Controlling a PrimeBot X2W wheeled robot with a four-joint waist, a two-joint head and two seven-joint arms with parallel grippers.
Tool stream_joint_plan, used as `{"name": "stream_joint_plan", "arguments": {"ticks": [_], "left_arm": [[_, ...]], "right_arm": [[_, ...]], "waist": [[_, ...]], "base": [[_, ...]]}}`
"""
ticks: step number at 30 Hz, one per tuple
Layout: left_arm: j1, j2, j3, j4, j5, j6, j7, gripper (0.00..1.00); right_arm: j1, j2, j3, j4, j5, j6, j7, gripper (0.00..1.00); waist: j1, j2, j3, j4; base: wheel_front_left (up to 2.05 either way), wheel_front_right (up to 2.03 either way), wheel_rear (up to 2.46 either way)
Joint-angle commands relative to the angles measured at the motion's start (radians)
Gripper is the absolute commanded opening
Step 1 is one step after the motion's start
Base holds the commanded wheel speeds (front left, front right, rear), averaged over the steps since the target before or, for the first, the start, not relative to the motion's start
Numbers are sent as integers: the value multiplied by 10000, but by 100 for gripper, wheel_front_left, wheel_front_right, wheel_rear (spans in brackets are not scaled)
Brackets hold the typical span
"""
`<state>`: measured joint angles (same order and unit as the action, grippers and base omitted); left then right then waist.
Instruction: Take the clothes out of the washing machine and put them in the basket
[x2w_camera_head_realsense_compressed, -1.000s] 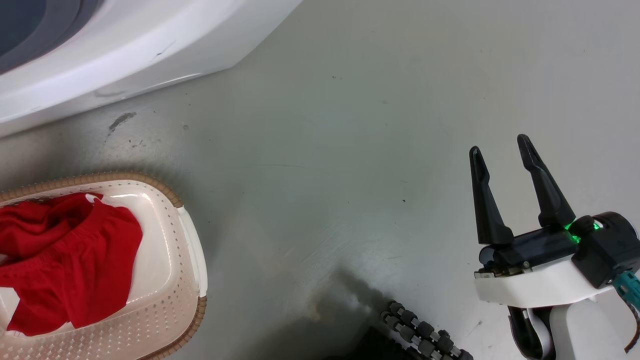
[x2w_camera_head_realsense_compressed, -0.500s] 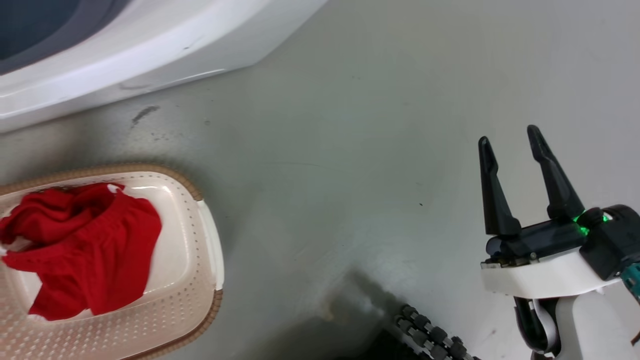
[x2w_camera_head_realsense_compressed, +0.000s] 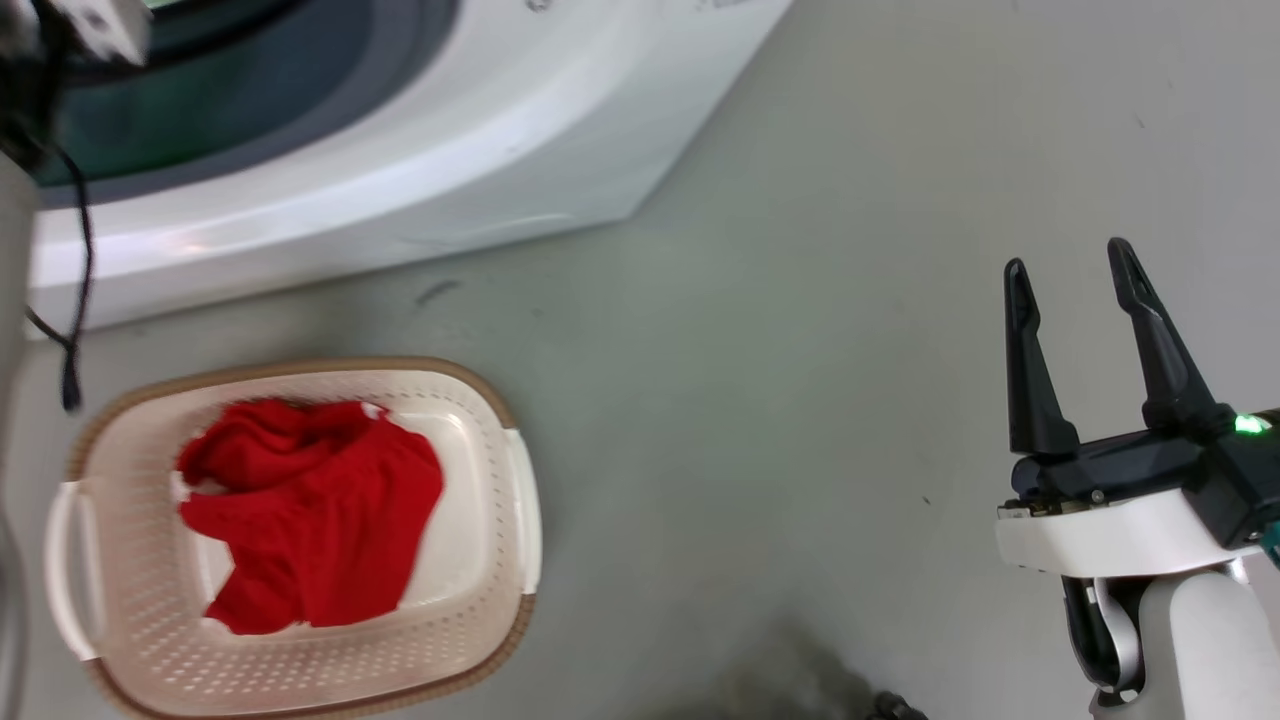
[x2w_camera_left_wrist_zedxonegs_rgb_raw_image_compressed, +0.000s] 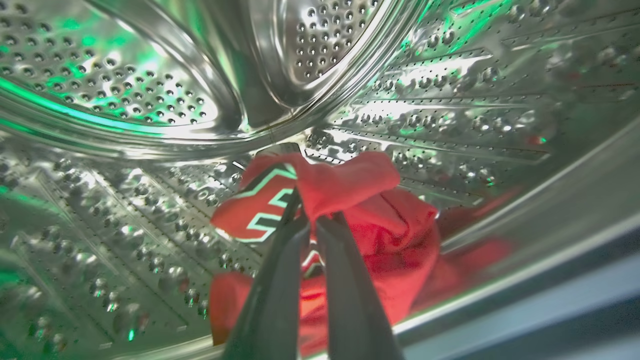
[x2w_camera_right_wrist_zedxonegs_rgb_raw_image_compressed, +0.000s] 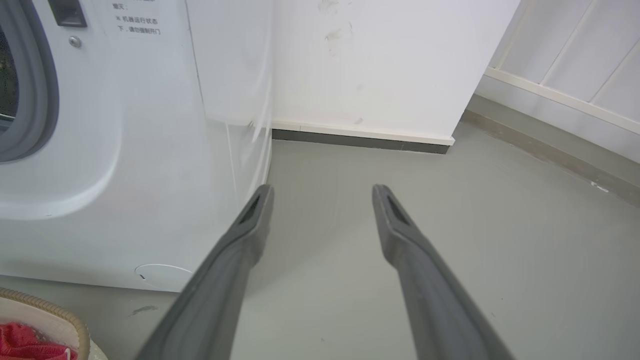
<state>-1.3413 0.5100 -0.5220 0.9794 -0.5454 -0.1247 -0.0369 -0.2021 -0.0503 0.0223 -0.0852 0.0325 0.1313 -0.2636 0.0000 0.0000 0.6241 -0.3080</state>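
The head view has shifted, now showing the whole basket.

a few lines of small grey print on washer front, too blurred to read, white marks on red garment, illegible

red clothes, cream basket, white washing machine

Polished steel on the drum, perforated and gleaming. The clothes are soft red cloth, matt against it. Glossy white shell on the washing machine. The basket is smooth cream plastic, brown woven-look rim. The floor is smooth, faintly sheened.
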Motion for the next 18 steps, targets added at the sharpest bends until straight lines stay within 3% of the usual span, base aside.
{"name": "stream_joint_plan", "arguments": {"ticks": [1, 6, 11, 18], "left_arm": [[239, -62, 35, 66, -97, -30, -344, 0], [1191, -547, -96, 289, -228, -36, -1779, 0], [2075, -940, 24, 23, -250, -30, -2252, 0], [4051, -1224, 1047, -2215, 217, 391, -2292, 0]], "right_arm": [[104, 2, -11, 35, -69, -10, -17, 100], [285, 1, -153, 114, -353, -10, -17, 100], [558, 1, -221, 218, -559, -10, -17, 100], [924, 2, -324, 407, -638, -10, -17, 100]], "waist": [[0, 0, -663, 576], [0, 0, -1535, 1050], [0, 0, -2328, 1444], [0, 0, -3373, 1903]], "base": [[0, 0, 0], [0, 0, 0], [0, 0, 0], [0, 0, 0]]}}
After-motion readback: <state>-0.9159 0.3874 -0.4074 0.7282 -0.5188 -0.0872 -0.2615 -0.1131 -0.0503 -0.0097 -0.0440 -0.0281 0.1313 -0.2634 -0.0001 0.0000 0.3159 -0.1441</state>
